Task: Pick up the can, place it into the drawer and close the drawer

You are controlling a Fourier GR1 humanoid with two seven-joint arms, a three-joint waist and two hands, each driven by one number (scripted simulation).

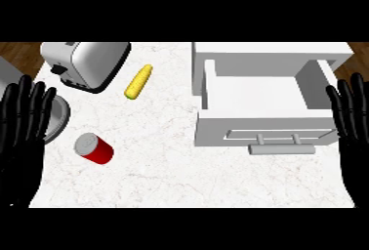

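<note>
A red can (pixel 95 148) with a grey lid stands on the white counter at the lower left. The white drawer (pixel 205 87) at the right is pulled open toward me, its inside bare, with a grey handle (pixel 282 149) on its front. My left hand (pixel 22 132) rests open at the left edge, fingers up, a short way left of the can. At the right edge my right hand (pixel 351 117) rests open, fingers up, beside the drawer's right front corner. Neither hand holds anything.
A silver toaster (pixel 85 62) stands at the back left. A yellow corn cob (pixel 138 81) lies between the toaster and the drawer. A grey round object (pixel 59 117) shows partly behind my left hand. Wooden floor shows past the counter's far corners.
</note>
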